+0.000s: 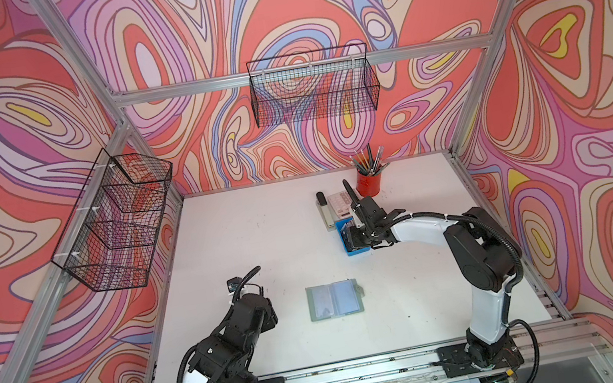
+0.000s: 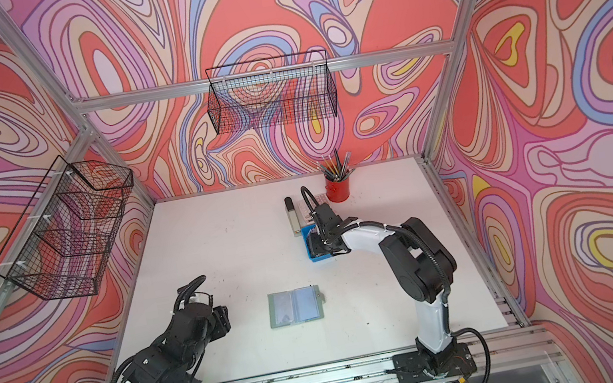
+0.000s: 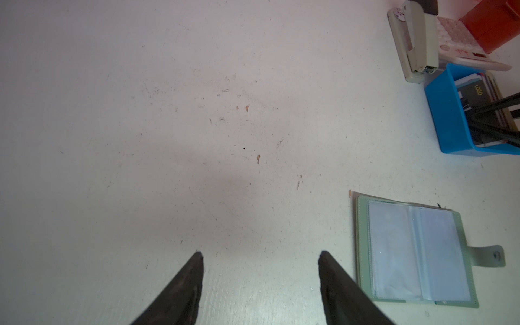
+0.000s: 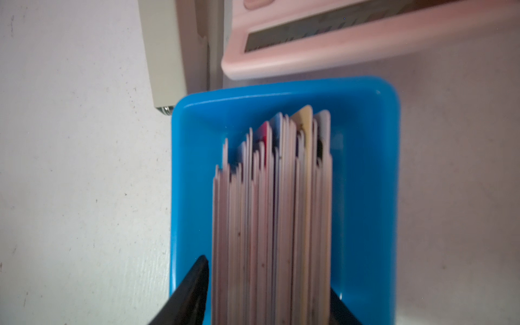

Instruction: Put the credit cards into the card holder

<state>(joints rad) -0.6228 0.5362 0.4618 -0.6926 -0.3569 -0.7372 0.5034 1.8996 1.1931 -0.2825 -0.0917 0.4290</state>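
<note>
So, right arm's in the card tray, holder lies open

Right now the right gripper (image 4: 268, 274) is down in the small blue plastic tray (image 4: 368, 174), with its black jaws either side of the whole upright stack of thin, mixed-colour plastic credit cards (image 4: 270, 211). I can't tell if it's squeezing them or only straddling. The cards stand on edge with their long edges running straight away from the wrist, so the jaws close across the stack's thickness. My guess is it needs to single one out.

The sage-green leather-look card holder (image 1: 334, 300) lies flat and open, clear sleeves up, snap tab at its 3 o'clock. The tray sits at about 1 o'clock from it, well apart. The left gripper (image 3: 260, 253), spread wide and empty, hovers at the holder's 9 o'clock.

Both top views hide the cards under the right wrist. The right wrist view shows them edge-on. Only the left wrist view shows a dark card's face with gold lettering.
</note>
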